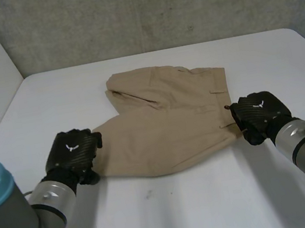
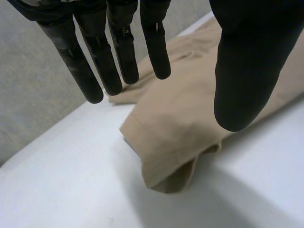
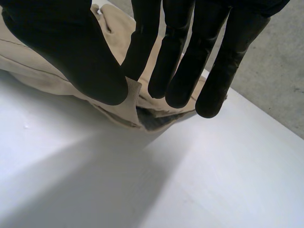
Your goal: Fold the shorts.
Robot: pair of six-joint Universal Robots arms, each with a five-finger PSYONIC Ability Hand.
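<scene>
Under right robot hand [image 3: 66, 47] — shorts [image 3: 117, 33] waistband pinched, gaping.

Matt tan cloth shorts [image 1: 169, 123] lie on a smooth white table [image 1: 175, 210].

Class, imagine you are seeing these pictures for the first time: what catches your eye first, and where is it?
Tan shorts lie across the middle of the white table. The black left hand is open over their leg hem. The right hand pinches the waistband edge between thumb and fingers.
</scene>
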